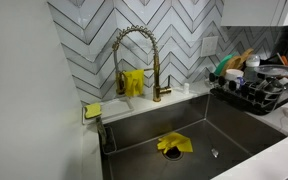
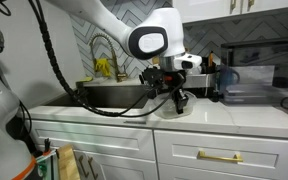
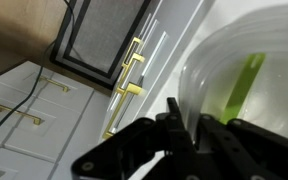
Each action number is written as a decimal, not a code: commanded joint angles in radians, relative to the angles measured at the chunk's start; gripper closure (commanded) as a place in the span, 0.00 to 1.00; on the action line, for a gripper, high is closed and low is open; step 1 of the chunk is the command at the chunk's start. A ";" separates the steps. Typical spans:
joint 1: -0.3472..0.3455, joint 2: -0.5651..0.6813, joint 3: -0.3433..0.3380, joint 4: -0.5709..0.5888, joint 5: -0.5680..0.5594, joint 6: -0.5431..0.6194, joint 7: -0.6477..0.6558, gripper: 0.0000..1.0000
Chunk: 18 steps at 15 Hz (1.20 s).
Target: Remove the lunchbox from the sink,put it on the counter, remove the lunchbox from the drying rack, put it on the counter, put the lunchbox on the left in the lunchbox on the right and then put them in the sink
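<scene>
Note that your claw (image 3: 186,120) is pinched narrow on the rim of the clear lunchbox (image 3: 234,60), which lies directly below it, apparently resting on the surface (image 2: 244,115) just right of the sink (image 2: 109,95), so withdraw straight upward.
</scene>
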 commanded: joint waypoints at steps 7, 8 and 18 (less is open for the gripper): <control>0.015 -0.235 0.018 -0.105 -0.093 -0.121 -0.120 0.98; 0.018 -0.265 0.023 -0.113 -0.112 -0.154 -0.142 0.98; 0.184 -0.514 0.145 -0.072 -0.136 -0.516 -0.333 0.98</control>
